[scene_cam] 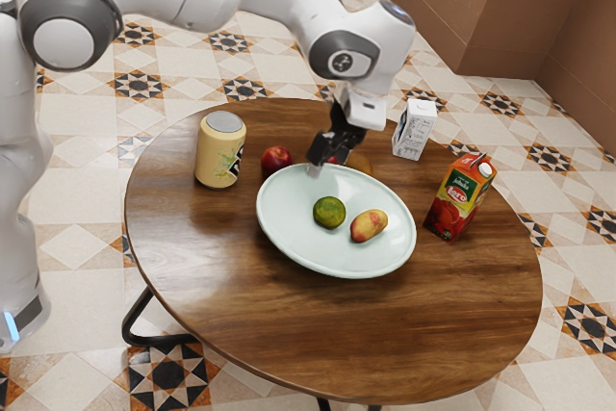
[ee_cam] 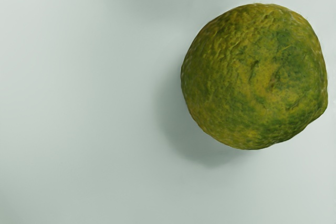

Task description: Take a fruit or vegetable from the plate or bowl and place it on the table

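One green citrus fruit point(scene_cam: 329, 212) and one red-yellow mango point(scene_cam: 369, 226) lie on the pale plate point(scene_cam: 298, 228), the hand point(scene_cam: 316, 167) near its rim (open or closed, I cannot tell), the likely next move being to centre over the citrus fruit and descend for the pick.

Plate point(scene_cam: 298, 229) on table point(scene_cam: 385, 344): what lies where

In plate there are citrus fruit point(scene_cam: 329, 213) &, to the exterior view's right of it, mango point(scene_cam: 369, 226). Apple point(scene_cam: 276, 161) is just behind plate, can point(scene_cam: 220, 150) left of apple. Juice carton point(scene_cam: 459, 198) stands right of plate, small carton point(scene_cam: 414, 130) farther back.
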`<state>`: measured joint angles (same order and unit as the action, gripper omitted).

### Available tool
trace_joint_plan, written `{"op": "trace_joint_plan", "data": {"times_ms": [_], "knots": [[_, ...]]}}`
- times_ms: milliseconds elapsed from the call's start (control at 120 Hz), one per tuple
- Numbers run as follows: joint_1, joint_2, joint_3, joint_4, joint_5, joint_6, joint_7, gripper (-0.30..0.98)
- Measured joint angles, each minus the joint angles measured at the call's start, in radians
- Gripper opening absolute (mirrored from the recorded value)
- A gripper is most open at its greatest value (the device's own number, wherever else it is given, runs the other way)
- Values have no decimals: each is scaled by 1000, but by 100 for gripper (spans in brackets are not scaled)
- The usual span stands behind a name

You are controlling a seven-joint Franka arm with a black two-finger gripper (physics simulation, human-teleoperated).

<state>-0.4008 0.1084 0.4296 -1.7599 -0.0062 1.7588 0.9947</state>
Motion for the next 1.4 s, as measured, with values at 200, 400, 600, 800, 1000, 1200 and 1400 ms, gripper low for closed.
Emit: {"op": "trace_joint_plan", "data": {"times_ms": [200,400,600,800,1000,1200,1400], "knots": [[-12,31,-61,42,1,-5,7,69],[-10,46,-68,49,1,-8,13,69],[-15,55,-94,49,-1,-9,15,69],[-11,73,-97,49,-1,-9,15,69],[-10,84,-96,49,-1,-9,15,69],[-22,86,-97,44,-1,-18,8,69],[-24,95,-96,38,-1,-24,-6,69]]}}
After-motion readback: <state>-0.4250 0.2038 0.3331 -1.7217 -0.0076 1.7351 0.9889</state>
